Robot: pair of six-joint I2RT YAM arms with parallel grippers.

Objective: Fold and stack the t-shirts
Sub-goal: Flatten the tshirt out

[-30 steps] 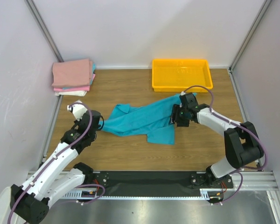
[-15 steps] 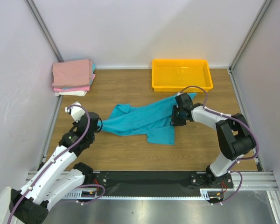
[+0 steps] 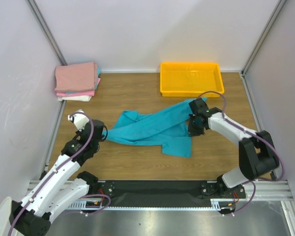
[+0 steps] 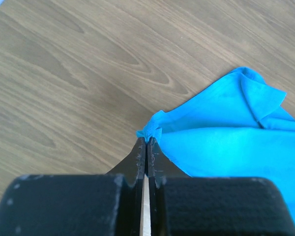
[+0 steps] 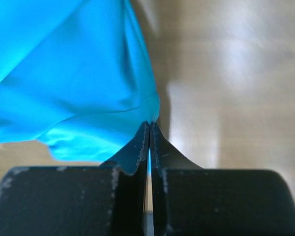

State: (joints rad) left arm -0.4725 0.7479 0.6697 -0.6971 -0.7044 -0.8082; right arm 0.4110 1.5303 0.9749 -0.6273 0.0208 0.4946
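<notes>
A blue t-shirt (image 3: 152, 129) lies stretched and crumpled across the middle of the wooden table. My left gripper (image 3: 104, 133) pinches its left corner, jaws shut on a small bunch of the blue t-shirt (image 4: 226, 128) at the tips of the left gripper (image 4: 146, 140). On the shirt's right edge my right gripper (image 3: 193, 129) is shut too; in the right wrist view the right gripper (image 5: 150, 123) bites the hem of the blue t-shirt (image 5: 83, 83). A stack of folded t-shirts (image 3: 77, 80), pink on top, sits at the back left.
A yellow tray (image 3: 191, 88) stands at the back right of the table. White walls and metal posts close in the left, right and back sides. The black rail with the arm bases runs along the near edge.
My right gripper has closed on the shirt's right edge and pulled it a little to the right and toward the near edge. The left gripper stays shut on the left corner.
</notes>
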